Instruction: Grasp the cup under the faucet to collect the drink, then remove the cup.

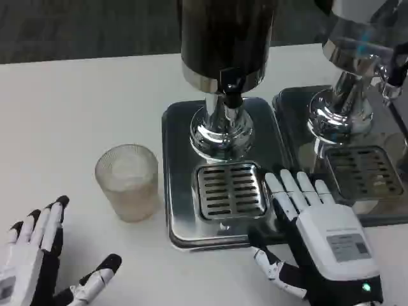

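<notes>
Right now both hands hold nothing: left hand (35, 258) lies w/ fingers spread near the surface's (83, 102) front-left corner, right hand (319, 239) rests fingers apart at the front-right edge of the drip tray (175, 191), fingertips just beside the grille (231, 190). Main risk, imo: the cup (127, 182) stands on the bare surface just left of the tray, not under the faucet (231, 86), so drink would hit the grille unless it's moved first. Left hand is nearer; a sideways reach could nudge the cup over or knock it into the tray's raised lip, and it may catch on that lip going in. Squeezing too hard prob. slips it. Cup looks like frosted/ribbed clear glass or plastic, upright, short, whitish inside; can't tell if it holds anything.
</notes>
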Controlling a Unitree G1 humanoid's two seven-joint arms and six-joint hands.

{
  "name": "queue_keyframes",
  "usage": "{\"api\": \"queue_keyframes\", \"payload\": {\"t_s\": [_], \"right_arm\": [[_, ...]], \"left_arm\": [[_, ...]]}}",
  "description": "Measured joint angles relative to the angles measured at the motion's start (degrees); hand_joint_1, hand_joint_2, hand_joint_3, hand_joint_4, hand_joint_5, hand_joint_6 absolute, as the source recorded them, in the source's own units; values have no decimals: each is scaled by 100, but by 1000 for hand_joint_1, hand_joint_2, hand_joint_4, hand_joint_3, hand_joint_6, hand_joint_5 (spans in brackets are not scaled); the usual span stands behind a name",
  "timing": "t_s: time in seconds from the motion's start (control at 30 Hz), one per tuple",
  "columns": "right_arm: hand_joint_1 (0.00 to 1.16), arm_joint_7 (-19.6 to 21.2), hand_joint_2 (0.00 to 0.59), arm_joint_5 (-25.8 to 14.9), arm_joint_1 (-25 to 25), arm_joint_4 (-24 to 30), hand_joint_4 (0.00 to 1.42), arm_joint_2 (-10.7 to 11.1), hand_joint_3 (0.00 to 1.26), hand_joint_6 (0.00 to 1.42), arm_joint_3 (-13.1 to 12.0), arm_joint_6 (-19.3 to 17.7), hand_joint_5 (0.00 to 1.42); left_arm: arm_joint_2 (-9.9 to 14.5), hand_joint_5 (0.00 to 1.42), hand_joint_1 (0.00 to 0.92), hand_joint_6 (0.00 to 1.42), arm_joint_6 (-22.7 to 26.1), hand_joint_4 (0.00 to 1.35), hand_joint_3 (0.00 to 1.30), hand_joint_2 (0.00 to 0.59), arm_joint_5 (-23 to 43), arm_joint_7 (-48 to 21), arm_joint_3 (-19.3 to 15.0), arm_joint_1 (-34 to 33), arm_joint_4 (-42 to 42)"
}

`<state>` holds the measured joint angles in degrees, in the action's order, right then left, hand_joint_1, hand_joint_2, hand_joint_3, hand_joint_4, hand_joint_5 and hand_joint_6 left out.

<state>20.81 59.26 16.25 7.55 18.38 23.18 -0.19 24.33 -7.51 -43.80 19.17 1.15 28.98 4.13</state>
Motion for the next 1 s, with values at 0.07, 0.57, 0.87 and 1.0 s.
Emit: {"api": "queue_keyframes", "payload": {"t_s": [0.07,0.57,0.87,1.0], "right_arm": [[361,0,483,0,0,0,0,0,46,2,1,0,0],[379,0,499,-9,-1,-10,0,-1,54,17,-1,0,0],[387,-2,497,-5,-108,-43,0,-28,58,17,9,19,0],[390,0,497,25,-138,-44,0,-162,62,17,47,127,0]], "left_arm": [[-1,0,0,0,0,0,0,184,1,0,4,0,0],[-31,0,0,0,0,0,0,196,2,0,14,-1,0],[-7,0,0,0,-309,0,0,76,98,299,-114,-231,-111],[97,0,0,0,-462,0,0,58,276,355,-304,-575,-313]]}}
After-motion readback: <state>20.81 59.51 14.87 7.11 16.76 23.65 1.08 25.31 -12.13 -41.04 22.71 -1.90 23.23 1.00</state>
